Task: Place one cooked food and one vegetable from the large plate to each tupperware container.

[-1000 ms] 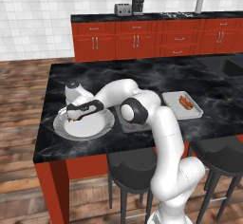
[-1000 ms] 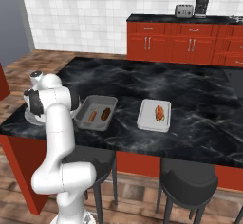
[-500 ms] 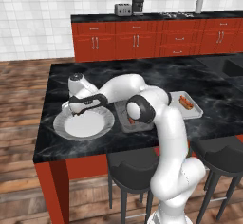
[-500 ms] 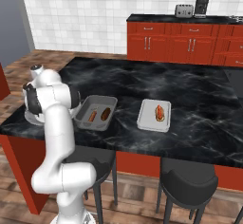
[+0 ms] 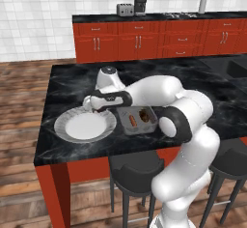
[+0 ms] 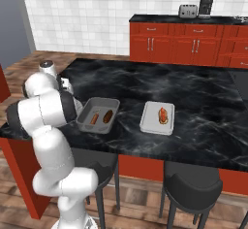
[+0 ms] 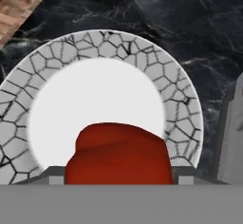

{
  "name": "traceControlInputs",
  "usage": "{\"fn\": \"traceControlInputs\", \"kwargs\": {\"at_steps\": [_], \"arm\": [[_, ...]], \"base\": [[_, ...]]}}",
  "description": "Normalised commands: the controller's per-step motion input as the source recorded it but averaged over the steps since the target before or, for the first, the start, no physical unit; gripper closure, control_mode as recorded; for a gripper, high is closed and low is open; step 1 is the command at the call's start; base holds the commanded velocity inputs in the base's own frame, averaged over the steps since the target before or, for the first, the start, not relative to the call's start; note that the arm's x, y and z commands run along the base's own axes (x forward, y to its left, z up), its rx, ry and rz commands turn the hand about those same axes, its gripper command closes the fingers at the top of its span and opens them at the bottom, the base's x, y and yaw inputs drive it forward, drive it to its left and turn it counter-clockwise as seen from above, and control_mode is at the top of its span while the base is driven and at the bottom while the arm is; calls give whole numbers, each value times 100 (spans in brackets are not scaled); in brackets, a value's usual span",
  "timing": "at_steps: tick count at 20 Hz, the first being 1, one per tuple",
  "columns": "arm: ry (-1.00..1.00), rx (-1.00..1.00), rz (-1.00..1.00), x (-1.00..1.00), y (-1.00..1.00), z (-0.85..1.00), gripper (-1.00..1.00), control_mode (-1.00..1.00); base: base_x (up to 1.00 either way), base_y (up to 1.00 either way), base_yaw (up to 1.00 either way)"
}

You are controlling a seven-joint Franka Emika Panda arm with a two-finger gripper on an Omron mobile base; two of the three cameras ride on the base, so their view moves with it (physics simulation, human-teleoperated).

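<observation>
On the black marble counter (image 5: 67, 77), left to right: one large plate (image 5: 62, 130), two grey trays, two pieces of cooked food, two vegetables.

(a) The large plate, white centre bare, lies at the left end of the counter; the hand overlaps its far right rim in the left base view.

(b) The gripper (image 7: 117, 172) hangs over the plate's right part, its jaws pinching the round red vegetable (image 7: 118, 144). The vegetable sits clear above the white centre. It covers most of both fingertips in the hand view, so the contact itself is hard to make out. Being round, it shows no long axis.

(c) The first tray (image 6: 87, 110), just beside the plate, holds one sausage (image 6: 94, 119) on the left and one brown lump (image 6: 107, 116) on the right. They lie side by side, apart, with long axes parallel, running from the near edge of the counter toward the far edge. In the hand view this tray is cut off at the right border.

(d) The second tray (image 6: 150, 123), near the first but apart from it, holds one hot dog (image 6: 163, 115), its long axis also running near to far
</observation>
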Motion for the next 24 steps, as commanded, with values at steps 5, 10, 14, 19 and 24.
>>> {"fn": "traceControlInputs", "kwargs": {"at_steps": [5, 10, 14, 19, 24], "arm": [[2, 2, -30, 0, -100, 43, 100, -100], [2, 0, -20, 2, -100, 89, 100, -100], [13, -4, -21, 39, -100, 64, 100, -100], [1, -13, -17, 10, -100, 6, 100, -100], [0, -6, -19, -1, -100, -1, 100, -100]], "base": [[0, 0, 0], [0, 0, 0], [0, 0, 0], [0, 0, 0], [0, 0, 0]]}}
